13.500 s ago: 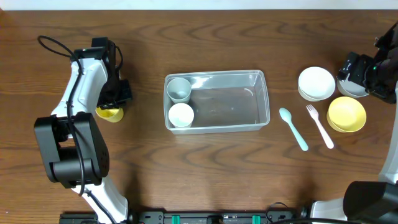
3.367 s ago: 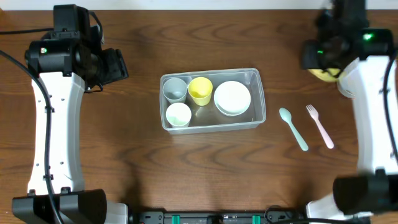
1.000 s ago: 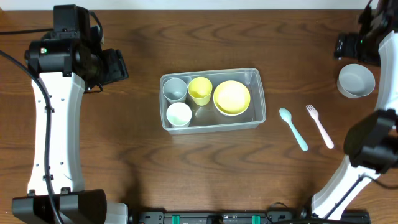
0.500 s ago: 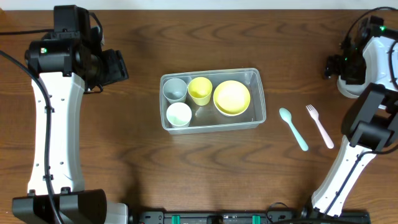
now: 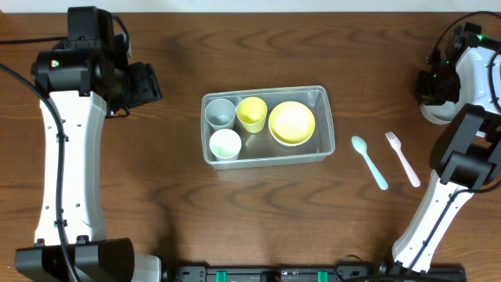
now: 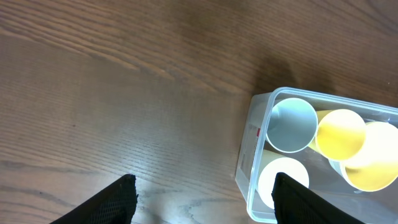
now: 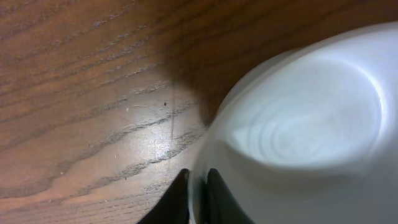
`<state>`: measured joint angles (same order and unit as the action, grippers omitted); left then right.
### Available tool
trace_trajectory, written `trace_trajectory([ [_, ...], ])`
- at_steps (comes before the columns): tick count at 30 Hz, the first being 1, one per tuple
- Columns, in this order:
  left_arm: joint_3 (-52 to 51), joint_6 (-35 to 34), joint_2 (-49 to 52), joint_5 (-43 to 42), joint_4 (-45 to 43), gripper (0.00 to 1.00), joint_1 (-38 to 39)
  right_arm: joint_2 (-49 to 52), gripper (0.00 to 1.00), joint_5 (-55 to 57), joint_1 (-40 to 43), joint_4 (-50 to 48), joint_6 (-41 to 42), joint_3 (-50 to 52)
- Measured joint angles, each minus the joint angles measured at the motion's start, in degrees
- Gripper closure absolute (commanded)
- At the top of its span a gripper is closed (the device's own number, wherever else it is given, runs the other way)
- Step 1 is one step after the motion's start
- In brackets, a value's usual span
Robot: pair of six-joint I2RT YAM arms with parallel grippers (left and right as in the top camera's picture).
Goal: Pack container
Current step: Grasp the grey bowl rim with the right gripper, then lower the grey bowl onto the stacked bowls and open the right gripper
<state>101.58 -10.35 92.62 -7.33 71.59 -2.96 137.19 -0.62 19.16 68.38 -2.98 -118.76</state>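
The clear container (image 5: 322, 149) sits mid-table and holds a grey cup (image 5: 220, 113), a yellow cup (image 5: 252, 113), a white cup (image 5: 225, 144) and a yellow bowl (image 5: 291, 123). In the left wrist view the container (image 6: 249, 155) lies at lower right. My left gripper (image 5: 149, 86) hangs open to the left of it, with nothing between its fingers (image 6: 204, 180). At the far right, my right gripper (image 5: 433, 86) is shut on the rim of a grey bowl (image 7: 305, 124), one finger inside and one outside (image 7: 198, 177). The arm hides most of that bowl (image 5: 435, 116) from overhead.
A teal spoon (image 5: 369, 161) and a pink fork (image 5: 402, 158) lie on the wood between the container and the right arm. The right arm's base stands at the table's lower right, the left arm's along the left side.
The right arm has come down over the grey bowl and its jaws have shut on the rim. The left arm has risen, and the yellow cup and the yellow bowl have gone into the container.
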Motion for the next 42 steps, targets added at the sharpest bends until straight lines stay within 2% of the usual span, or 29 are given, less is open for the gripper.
trace_trajectory([
  [10,0.00,0.00,0.00,0.00,0.02,0.29,0.00,-0.79,0.99,0.24,-0.04,1.42,1.09,-0.22],
  [15,0.00,0.00,0.00,0.00,0.07,0.29,0.00,-6.49,0.99,-2.99,-1.90,2.32,1.29,-0.17],
  [20,0.00,0.00,0.00,0.00,0.33,0.29,0.00,-21.09,0.99,-5.07,-10.21,2.38,0.44,-0.22],
  [23,0.00,0.00,0.00,0.00,0.46,0.29,0.00,-30.25,0.99,-5.35,-18.91,2.71,-0.57,-1.01],
  [27,0.00,0.00,0.00,0.00,0.50,0.29,0.00,-35.41,0.98,-4.70,-29.81,4.35,-1.25,-2.08],
  [34,0.00,0.00,0.00,0.02,0.63,0.29,0.00,-30.97,0.99,-3.34,-42.16,7.37,-1.62,-0.90],
  [42,0.00,0.00,0.00,0.00,1.29,0.29,0.00,-22.05,0.99,-2.86,-49.96,9.22,-1.64,0.09],
])
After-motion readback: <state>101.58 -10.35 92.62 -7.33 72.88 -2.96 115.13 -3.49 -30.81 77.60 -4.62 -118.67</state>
